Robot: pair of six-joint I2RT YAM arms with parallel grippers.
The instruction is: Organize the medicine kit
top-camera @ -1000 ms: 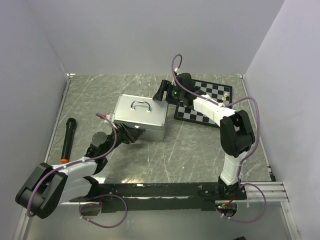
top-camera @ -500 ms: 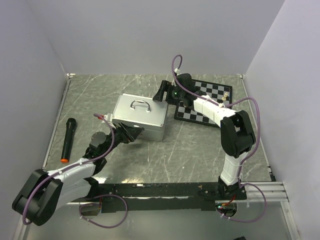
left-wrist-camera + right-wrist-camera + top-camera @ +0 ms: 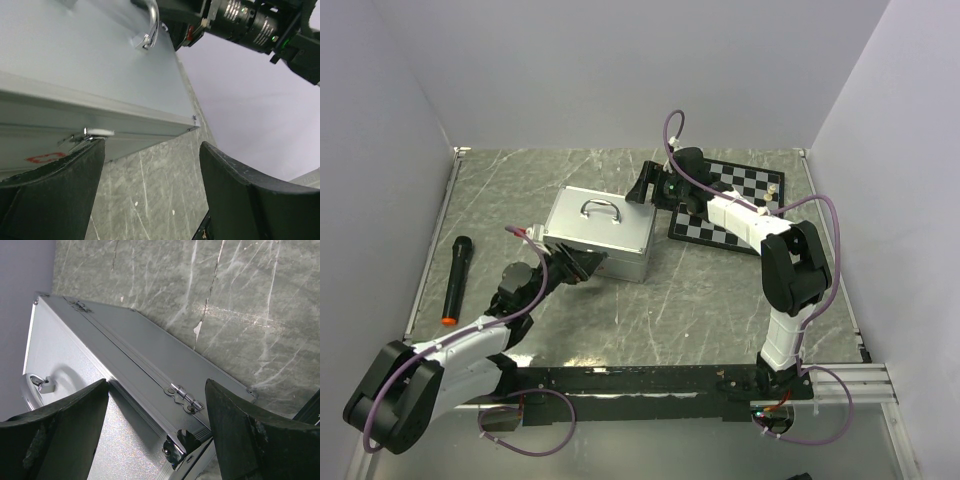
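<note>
Medicine case point(image 3: 597, 233) sits closed mid-table, handle up. Left claw point(image 3: 150, 165) gapes at its front latch point(image 3: 95, 133); right claw point(image 3: 155, 405) gapes over the rear hinge point(image 3: 184, 396). Whether it is being opened or was just shut seems unclear.

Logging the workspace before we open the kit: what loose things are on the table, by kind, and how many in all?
Silver metal case: 1
Checkerboard: 1
Black microphone with orange end: 1
Small pale pieces on the checkerboard: at least 2
Total: at least 5

The case is shut, so its contents cannot be counted.
</note>
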